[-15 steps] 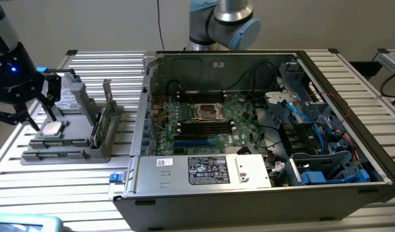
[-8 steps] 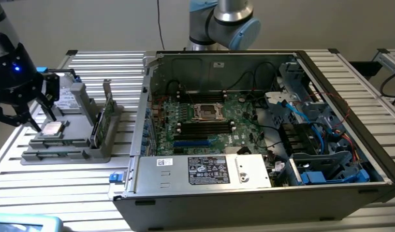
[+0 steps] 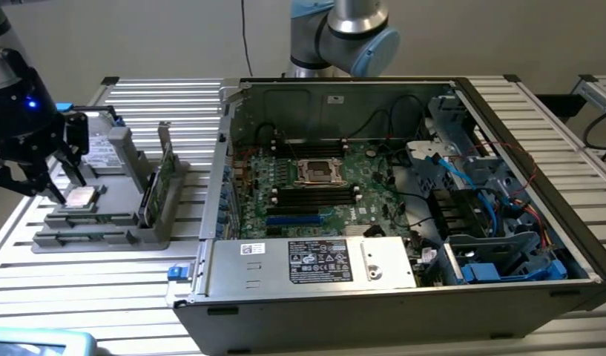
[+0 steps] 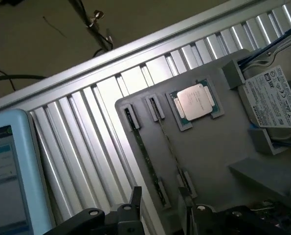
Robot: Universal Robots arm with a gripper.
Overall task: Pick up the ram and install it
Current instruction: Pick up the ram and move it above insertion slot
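While the gripper (image 4: 159, 196) hangs spread and empty, the ram (image 4: 143, 152) lies slotted in the grey tray (image 4: 209, 152) below.

1. A plain, pale beige wall (image 3: 134, 37) stands behind the worktop, evenly and softly lit.
2. A thin black cable (image 3: 246, 37) hangs straight down the wall.
3. The worktop (image 3: 95, 274) is built of ribbed silver aluminium slats that catch dull reflections.
4. A second slatted metal table (image 3: 601, 89) stands near the worktop's far corner at the exterior view's right.
5. In the wrist view, a dim brown floor (image 4: 37, 44) lies beyond the worktop's edge rail, with dark cables (image 4: 8, 77) trailing across it.
6. A pale-blue-framed screen (image 3: 30, 343) sits at the worktop's near corner on the exterior view's left.
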